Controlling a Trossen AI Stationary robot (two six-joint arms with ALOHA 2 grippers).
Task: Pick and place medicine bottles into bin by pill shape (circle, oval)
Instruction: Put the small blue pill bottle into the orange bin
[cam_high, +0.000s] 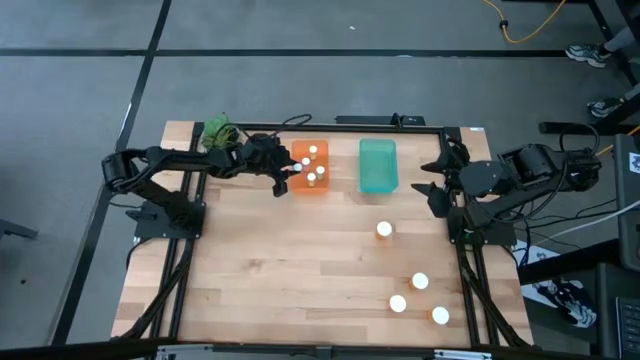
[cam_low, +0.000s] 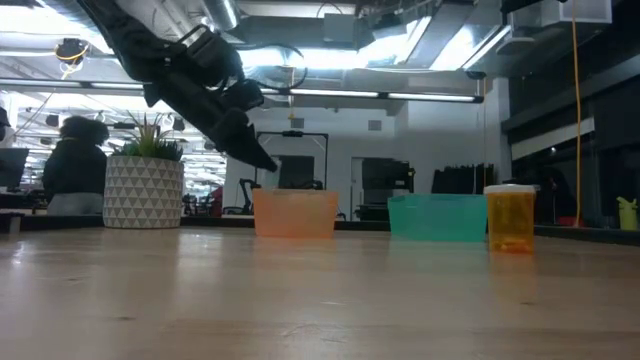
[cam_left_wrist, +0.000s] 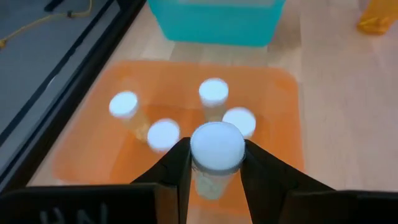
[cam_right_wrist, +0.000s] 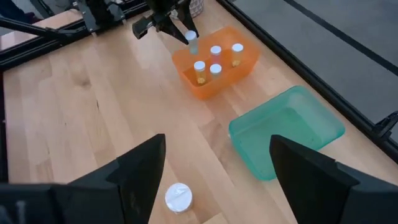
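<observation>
Care was needed: the left gripper (cam_left_wrist: 214, 165) pinched a bottle (cam_left_wrist: 216, 149) above the orange bin (cam_left_wrist: 81, 155), four bottles (cam_left_wrist: 213, 93) inside; lower into a gap, then release. Right gripper (cam_right_wrist: 211, 180) waited spread.

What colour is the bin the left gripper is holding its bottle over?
Orange bin; clearest in the left wrist view.

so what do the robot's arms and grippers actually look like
Both arms are black, jointed and tube-like, mounted at opposite table edges. The left gripper and right gripper each end in two flat, angular matte-black fingers. Dark cables trail from the right arm's base.
</observation>
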